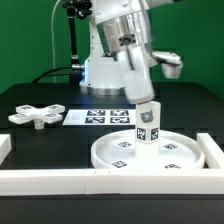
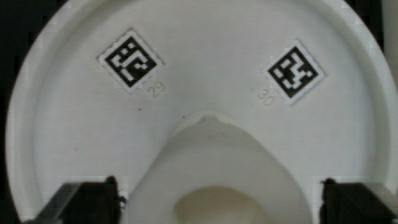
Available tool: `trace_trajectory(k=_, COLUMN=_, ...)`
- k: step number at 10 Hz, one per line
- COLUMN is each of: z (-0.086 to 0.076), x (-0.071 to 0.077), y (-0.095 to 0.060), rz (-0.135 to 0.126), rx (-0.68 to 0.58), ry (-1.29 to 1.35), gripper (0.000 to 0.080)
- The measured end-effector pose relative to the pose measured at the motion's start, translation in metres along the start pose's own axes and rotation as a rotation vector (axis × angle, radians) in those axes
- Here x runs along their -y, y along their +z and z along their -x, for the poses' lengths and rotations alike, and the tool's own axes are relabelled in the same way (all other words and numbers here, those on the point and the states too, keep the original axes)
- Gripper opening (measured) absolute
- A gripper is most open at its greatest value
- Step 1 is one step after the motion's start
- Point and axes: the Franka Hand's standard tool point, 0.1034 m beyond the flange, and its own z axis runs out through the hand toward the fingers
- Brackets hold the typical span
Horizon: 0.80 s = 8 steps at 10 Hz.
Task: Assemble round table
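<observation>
The wide round disc [image 1: 112, 156] lies on the black table at the exterior view's right. It fills the wrist view [image 2: 205, 40] and shows two tags there. The short post [image 1: 148, 126] stands upright on the disc's centre, tags on its side. In the wrist view I look down on the post's top [image 2: 221, 165]. My gripper [image 1: 145, 103] is at the post's top end. Its black fingers [image 2: 89, 200] stand one on each side of the post, with a gap showing on one side, so the gripper [image 2: 222, 203] looks open. The four-armed cross piece [image 1: 35, 115] lies apart at the exterior view's left.
The marker board [image 1: 100, 117] lies flat behind the disc, between the cross piece and the arm's base. A long white rail [image 1: 50, 180] runs along the front. Another rail [image 1: 212, 150] stands at the exterior view's right, close to the disc.
</observation>
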Motion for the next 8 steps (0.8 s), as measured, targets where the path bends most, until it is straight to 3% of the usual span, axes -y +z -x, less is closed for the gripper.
trace_trajectory(k=6, z=0.0018, x=0.0002, y=0.0001, rz=0.003, rx=0.006, ry=-0.387, gripper=0.0649)
trace_trajectory(k=7, z=0.0006, x=-0.0007, y=0.0, rz=0.019, rx=0.0, ry=-0.507, gripper=0.0649)
trace_trajectory(k=8, z=-0.002, x=-0.0009, y=-0.0013, rz=0.051, rx=-0.023, ry=-0.66, gripper=0.0649)
